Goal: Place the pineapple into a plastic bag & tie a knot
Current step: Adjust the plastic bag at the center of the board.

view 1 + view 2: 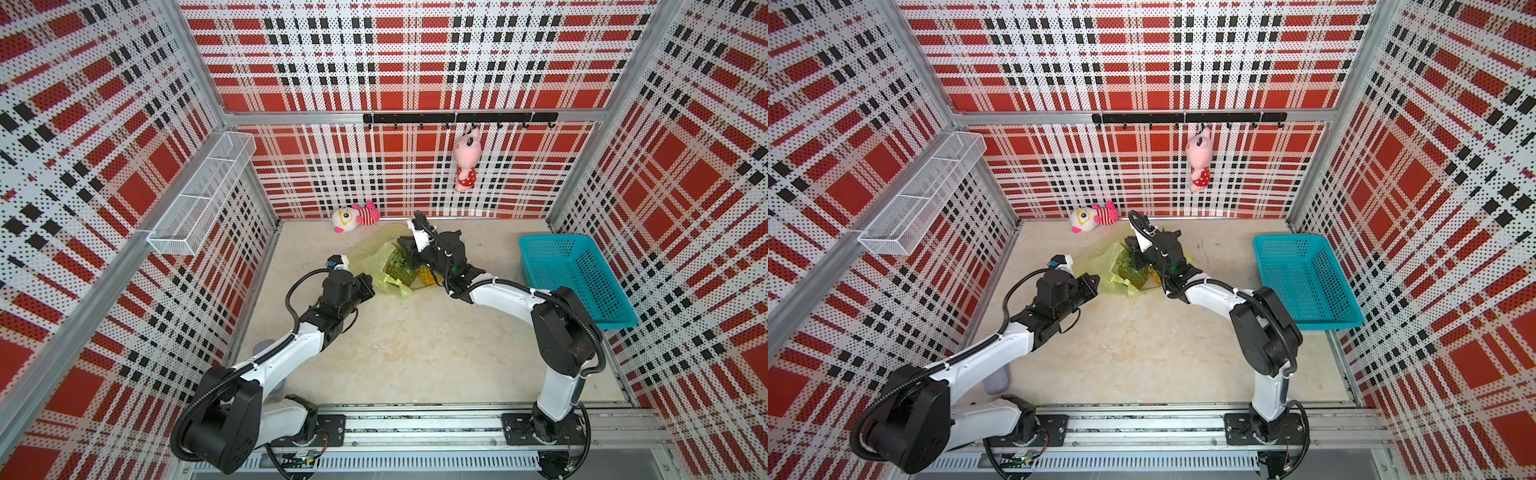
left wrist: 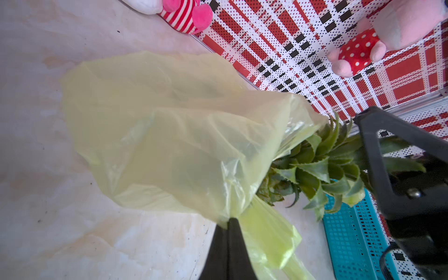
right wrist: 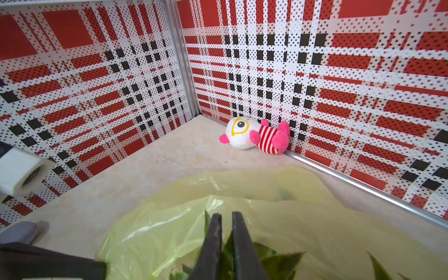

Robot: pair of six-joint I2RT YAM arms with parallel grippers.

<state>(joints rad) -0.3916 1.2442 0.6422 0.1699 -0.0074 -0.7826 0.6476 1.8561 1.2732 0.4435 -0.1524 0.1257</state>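
The table (image 1: 415, 353) carries a blue basket (image 1: 577, 278), well apart from the right gripper on its outer side. The yellow-green bag (image 2: 169, 145) billows ahead of the left gripper (image 2: 229, 221), which is pressed together on a bunched edge of it. The pineapple (image 2: 315, 167) lies between both grippers, leaves showing past the bag's edge. The right gripper (image 3: 226, 214) pinches a leaf. A striped toy (image 3: 257, 135) lies beyond it, by the wall.

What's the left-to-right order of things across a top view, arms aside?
White wire shelf → plastic bag → hanging pink plush → turquoise basket. Striped plush and pineapple overlap the bag's left-to-right span, so omitted.
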